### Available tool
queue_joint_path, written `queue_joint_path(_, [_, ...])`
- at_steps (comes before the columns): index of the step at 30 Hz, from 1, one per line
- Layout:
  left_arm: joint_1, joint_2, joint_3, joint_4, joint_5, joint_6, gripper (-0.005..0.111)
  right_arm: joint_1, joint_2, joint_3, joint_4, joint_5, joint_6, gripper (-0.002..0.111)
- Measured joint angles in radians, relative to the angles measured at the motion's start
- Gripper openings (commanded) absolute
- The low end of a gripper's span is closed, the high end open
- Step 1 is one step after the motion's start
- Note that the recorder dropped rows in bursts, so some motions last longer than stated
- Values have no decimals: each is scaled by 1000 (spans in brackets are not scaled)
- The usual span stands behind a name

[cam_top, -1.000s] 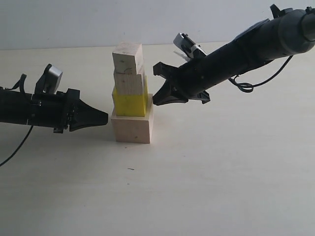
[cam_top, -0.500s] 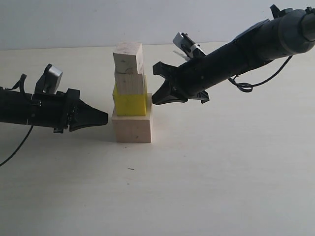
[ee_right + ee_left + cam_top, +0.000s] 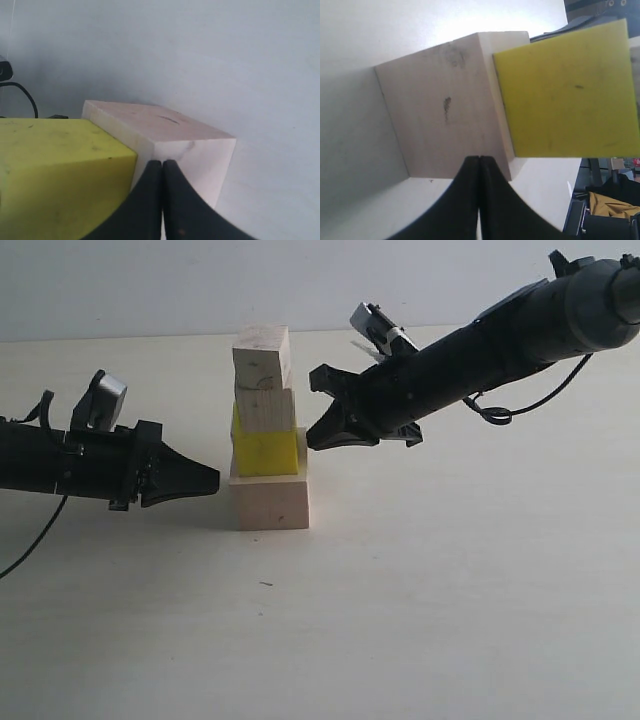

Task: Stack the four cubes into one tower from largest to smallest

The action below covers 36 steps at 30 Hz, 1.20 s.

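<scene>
Tower (image 3: 266,430) stands mid-tabletop (image 3: 450,590): large pale cube (image 3: 270,504), yellow cube (image 3: 266,452), two small wood cubes (image 3: 265,408) uppermost (not squarely aligned). Left tool (image 3: 212,478) pressed together, just beside the base. Right tool (image 3: 161,164) pressed together, at the yellow cube's side.

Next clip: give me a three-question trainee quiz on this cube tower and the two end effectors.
1. True or false: the yellow cube is the bottom cube of the stack.
2. How many cubes stand above the yellow cube? A one, B two, C three.
3. Fill in: the left end effector and the right end effector are both ____.
Key: 1 false, it sits on the large pale wood cube; 2 B; 3 shut.
</scene>
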Motion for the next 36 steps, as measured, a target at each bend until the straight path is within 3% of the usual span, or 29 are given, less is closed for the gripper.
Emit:
queue_joint_path(9, [0,0,0,0,10,0,0,-7,-11,0,2,0,-1,0])
queue_joint_path(18, [0,-10,0,0,28,0,0,-53,-205,0,-104,-29,63,0])
queue_joint_path(36, [0,-119,0,-19,28,1,0,-44,-371,11,-155,169,142,0])
